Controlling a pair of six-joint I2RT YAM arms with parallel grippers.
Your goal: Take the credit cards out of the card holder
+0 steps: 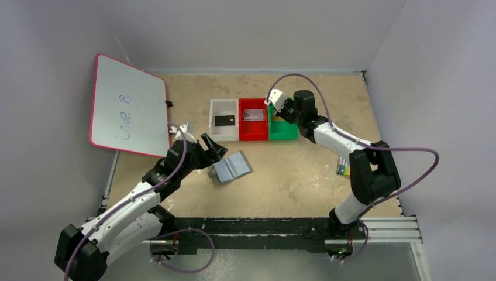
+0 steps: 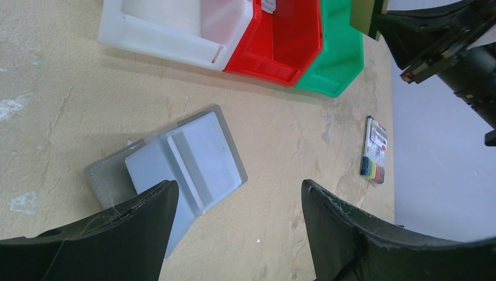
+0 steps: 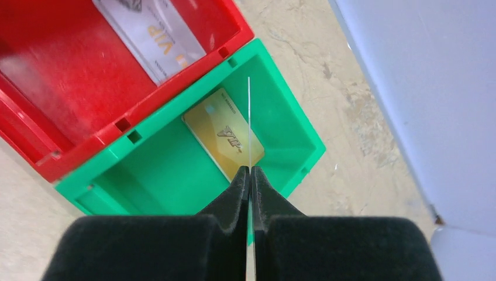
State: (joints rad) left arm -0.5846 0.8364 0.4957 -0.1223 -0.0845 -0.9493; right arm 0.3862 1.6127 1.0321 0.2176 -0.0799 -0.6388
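from up here i see the card holder (image 1: 232, 167) lying spread open on the table (image 1: 304, 170), pockets up, just in front of the row of three trays. my left gripper (image 2: 238, 187) hangs right over it, released, with the jaws standing wide. in the left wrist view one finger (image 2: 134, 234) covers the near corner of the holder, and i cannot tell whether it touches. i see no card sticking out of the shiny pockets from this angle

my right gripper (image 3: 250, 172) is clenched on a thin card (image 2: 365, 16), held above the green tray (image 3: 175, 117). from its own camera i only get that card edge-on, as a fine line rising from the fingertips. from the left wrist its face looks dull gold. below it a gold card (image 3: 225, 133) lies flat on the floor of the green tray, slanted toward the far corner

the red tray (image 3: 35, 158) stands touching the green one and has a silver card (image 3: 155, 35) lying in it, with gold lettering on its face. the white tray (image 1: 213, 120) is at the left end of the row and holds a black card (image 1: 224, 120), flat on the bottom

a pack of coloured markers (image 2: 375, 149) lies on the table off to the right, well apart from the trays. a whiteboard (image 1: 126, 105) with a red rim and some scribble leans at the far left
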